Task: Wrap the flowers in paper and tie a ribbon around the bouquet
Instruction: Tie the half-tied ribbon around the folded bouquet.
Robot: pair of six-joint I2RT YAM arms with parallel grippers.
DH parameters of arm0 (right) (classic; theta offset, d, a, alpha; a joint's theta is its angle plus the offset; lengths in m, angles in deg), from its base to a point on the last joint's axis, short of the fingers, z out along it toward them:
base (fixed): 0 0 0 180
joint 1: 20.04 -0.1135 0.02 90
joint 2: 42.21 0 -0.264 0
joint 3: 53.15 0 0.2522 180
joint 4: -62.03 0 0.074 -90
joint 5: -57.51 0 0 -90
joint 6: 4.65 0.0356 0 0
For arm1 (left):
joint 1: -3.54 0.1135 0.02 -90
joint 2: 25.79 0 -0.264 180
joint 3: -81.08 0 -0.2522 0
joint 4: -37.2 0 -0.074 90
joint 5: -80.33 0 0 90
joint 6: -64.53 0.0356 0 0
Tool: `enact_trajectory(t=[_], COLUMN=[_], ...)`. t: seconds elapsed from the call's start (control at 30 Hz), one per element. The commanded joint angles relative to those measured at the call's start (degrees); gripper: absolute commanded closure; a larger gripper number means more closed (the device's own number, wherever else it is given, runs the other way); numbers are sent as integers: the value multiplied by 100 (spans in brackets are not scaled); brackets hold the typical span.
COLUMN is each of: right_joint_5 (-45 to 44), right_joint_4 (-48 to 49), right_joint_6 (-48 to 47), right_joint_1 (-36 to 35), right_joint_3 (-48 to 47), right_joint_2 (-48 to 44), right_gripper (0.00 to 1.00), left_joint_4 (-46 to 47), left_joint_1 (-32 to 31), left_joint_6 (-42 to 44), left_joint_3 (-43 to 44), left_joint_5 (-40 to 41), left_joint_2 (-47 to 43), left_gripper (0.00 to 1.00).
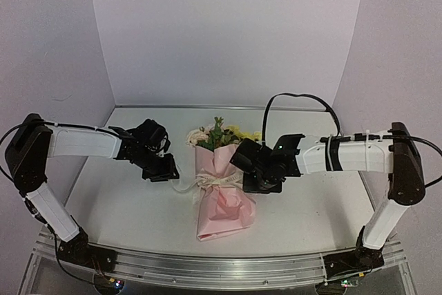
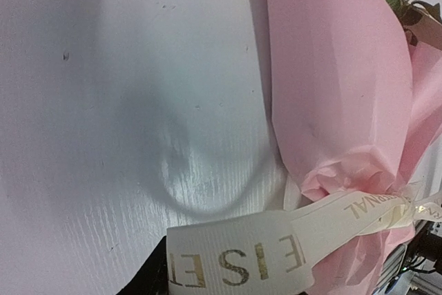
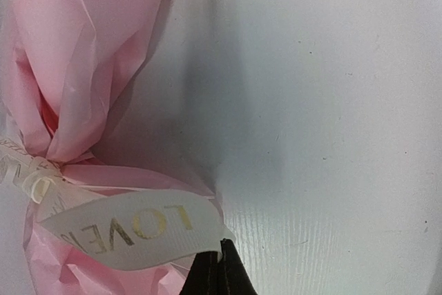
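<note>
1. Ribbon [image 3: 131, 229], cream with gold lettering, arches just above the right gripper [image 3: 222, 245]. That gripper's fingers are pressed together, with the ribbon's end caught at their tips.
2. Another ribbon tail lies across the left gripper [image 1: 168, 173] in its wrist view, covering a dark finger. Whether those jaws are parted or pinching cannot be told.
3. Between the two grippers the bouquet [image 1: 221, 188] lies on the table [image 1: 117, 205]. It is close beside the right gripper's left side and a little apart from the left gripper's right side.
4. Its long axis runs away from the arm bases. The flowers [image 1: 217, 136] point to the far wall, and the flared pink paper [image 1: 224, 215] end points toward the bases.
5. Ribbon circles the pinched waist, level with both grippers.
</note>
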Motion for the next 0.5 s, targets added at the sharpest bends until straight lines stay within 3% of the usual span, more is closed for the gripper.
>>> enact_trajectory(t=[0.0, 0.17, 0.3, 0.47], right_joint_5=[-323, -395, -205, 321], right_joint_4=[-250, -290, -213, 672], right_joint_6=[-290, -544, -883, -930], right_joint_1=[-56, -60, -42, 399], right_joint_3=[-121, -103, 19, 1039], right_joint_2=[-228, -325, -468, -1505], right_gripper=[100, 99, 81, 70], left_joint_4=[329, 304, 341, 252], left_joint_1=[16, 18, 18, 17], left_joint_6=[-531, -579, -528, -464], left_joint_3=[-166, -289, -326, -323], left_joint_5=[-32, 98, 87, 207], left_joint_2=[-416, -358, -378, -358], left_gripper=[64, 59, 58, 58])
